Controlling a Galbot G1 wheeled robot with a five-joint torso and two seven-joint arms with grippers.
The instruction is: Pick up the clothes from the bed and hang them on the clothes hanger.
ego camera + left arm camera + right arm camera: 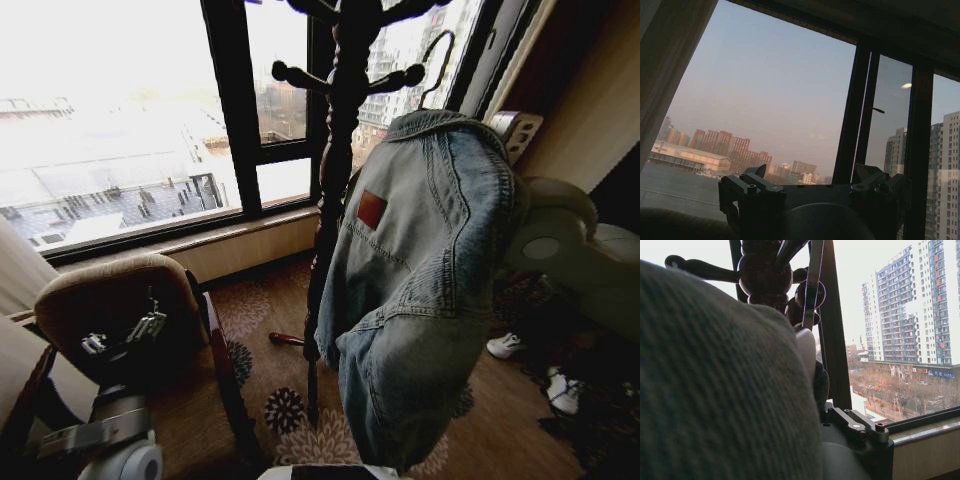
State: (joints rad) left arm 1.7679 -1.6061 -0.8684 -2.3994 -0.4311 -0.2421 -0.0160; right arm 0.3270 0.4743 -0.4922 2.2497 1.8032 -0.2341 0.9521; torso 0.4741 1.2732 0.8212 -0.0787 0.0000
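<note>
One denim jacket hangs on one pale hanger, whose hook shows beside the one dark wooden coat stand. Our right gripper is nearly closed; our left gripper rests open over the armchair.
</note>
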